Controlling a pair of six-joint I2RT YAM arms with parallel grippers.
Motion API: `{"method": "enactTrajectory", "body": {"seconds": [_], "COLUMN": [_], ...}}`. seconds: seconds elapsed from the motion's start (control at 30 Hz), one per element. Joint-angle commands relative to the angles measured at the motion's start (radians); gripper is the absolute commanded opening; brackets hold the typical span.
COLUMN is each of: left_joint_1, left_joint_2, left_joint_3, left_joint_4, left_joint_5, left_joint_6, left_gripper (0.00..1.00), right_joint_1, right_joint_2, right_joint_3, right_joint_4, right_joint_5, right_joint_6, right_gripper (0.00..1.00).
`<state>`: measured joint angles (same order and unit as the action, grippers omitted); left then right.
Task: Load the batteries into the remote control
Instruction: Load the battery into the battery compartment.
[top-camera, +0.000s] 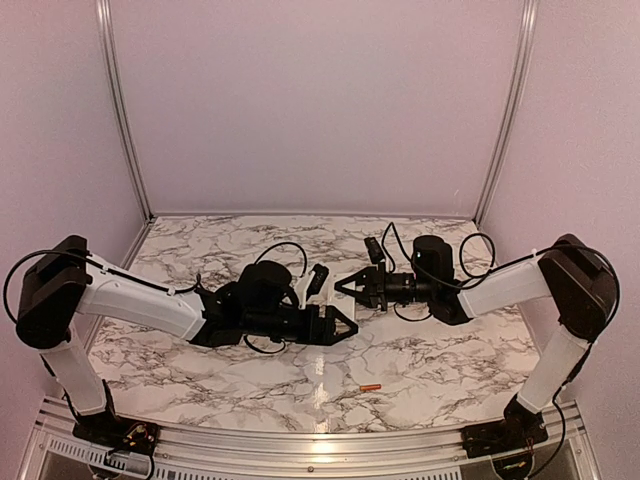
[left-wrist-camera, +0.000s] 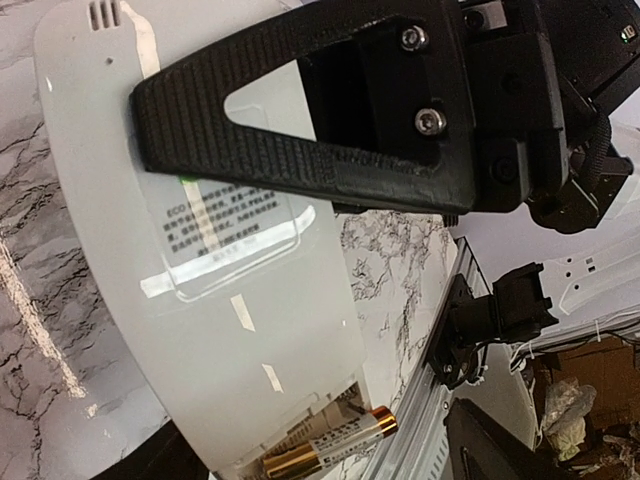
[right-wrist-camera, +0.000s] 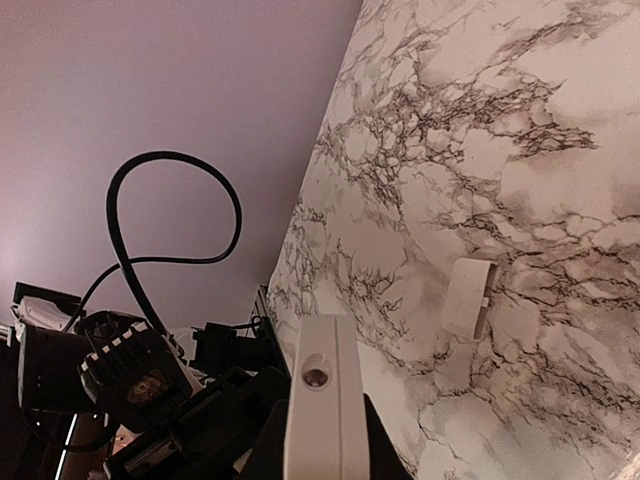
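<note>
My right gripper (top-camera: 352, 288) is shut on the white remote control (left-wrist-camera: 220, 330) and holds it off the table with its printed back up. One of that gripper's black fingers (left-wrist-camera: 300, 150) crosses the back. The compartment at the remote's end stands uncovered, and a gold battery (left-wrist-camera: 330, 445) lies slanted in it with one end sticking out. In the right wrist view the remote's narrow end (right-wrist-camera: 318, 400) shows between the fingers. My left gripper (top-camera: 345, 322) hangs open just beside the remote. An orange-red battery (top-camera: 370, 387) lies on the marble near the front edge.
A small white battery cover (right-wrist-camera: 470, 297) lies on the marble table (top-camera: 200, 350). An aluminium rail (top-camera: 320, 445) runs along the front edge, and walls close in the back and both sides. Cables loop behind both wrists.
</note>
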<state>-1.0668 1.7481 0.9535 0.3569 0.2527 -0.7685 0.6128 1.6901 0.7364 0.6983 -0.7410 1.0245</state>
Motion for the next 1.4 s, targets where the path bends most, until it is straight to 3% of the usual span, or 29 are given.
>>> {"method": "enactTrajectory", "body": {"seconds": [0.0, 0.2, 0.57, 0.87, 1.37], "left_joint_1": [-0.004, -0.004, -0.002, 0.003, 0.015], "left_joint_2": [0.026, 0.030, 0.032, 0.021, -0.007], "left_joint_3": [0.034, 0.037, 0.036, 0.014, -0.023], "left_joint_4": [-0.029, -0.032, -0.026, -0.027, -0.067], "left_joint_5": [-0.006, -0.004, -0.002, 0.000, 0.018], "left_joint_6": [0.021, 0.024, 0.012, 0.016, 0.065], "left_gripper": [0.81, 0.76, 0.56, 0.49, 0.48], "right_joint_1": [-0.004, -0.004, -0.004, -0.011, -0.031], "right_joint_2": [-0.009, -0.012, -0.022, -0.036, -0.045], "right_joint_3": [0.013, 0.012, 0.011, 0.009, -0.006], "right_joint_4": [0.017, 0.020, 0.021, 0.018, 0.082], "right_joint_5": [0.008, 0.006, -0.001, -0.009, -0.053], "right_joint_6": [0.004, 0.006, 0.006, 0.007, 0.063], "right_gripper": [0.00, 0.00, 0.00, 0.00, 0.00]}}
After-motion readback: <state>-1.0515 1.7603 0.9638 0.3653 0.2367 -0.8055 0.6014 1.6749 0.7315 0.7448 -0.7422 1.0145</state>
